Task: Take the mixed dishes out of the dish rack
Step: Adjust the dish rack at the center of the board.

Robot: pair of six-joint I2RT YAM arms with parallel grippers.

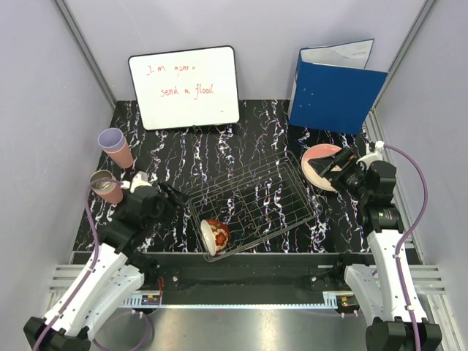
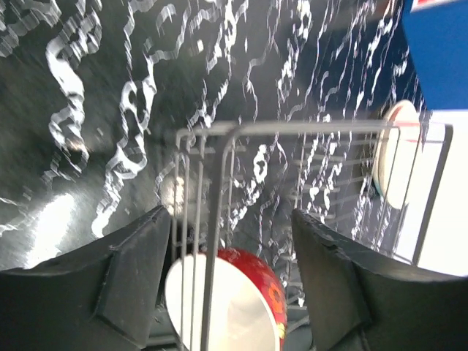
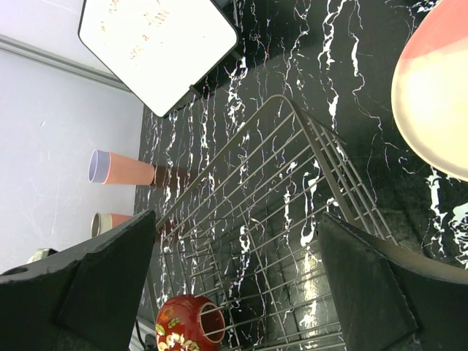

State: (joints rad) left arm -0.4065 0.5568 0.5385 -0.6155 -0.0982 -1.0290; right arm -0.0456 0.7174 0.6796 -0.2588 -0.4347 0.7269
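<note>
We judge the bowl, tipped on its side in the rack toward the near edge of the desk, light but hard, glossy and breakable (likely glazed ceramic), so our left fingers, partly open and empty, less spread than the right fingers, should pinch its rim.

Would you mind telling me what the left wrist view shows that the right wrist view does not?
Only the left wrist view shows a corner of the blue folder. Only the right wrist view shows the whiteboard, the lavender-rimmed tumbler and a second tumbler. Both show the dish rack, the red bowl lying on its side inside it, and a plate on the table outside it.
</note>
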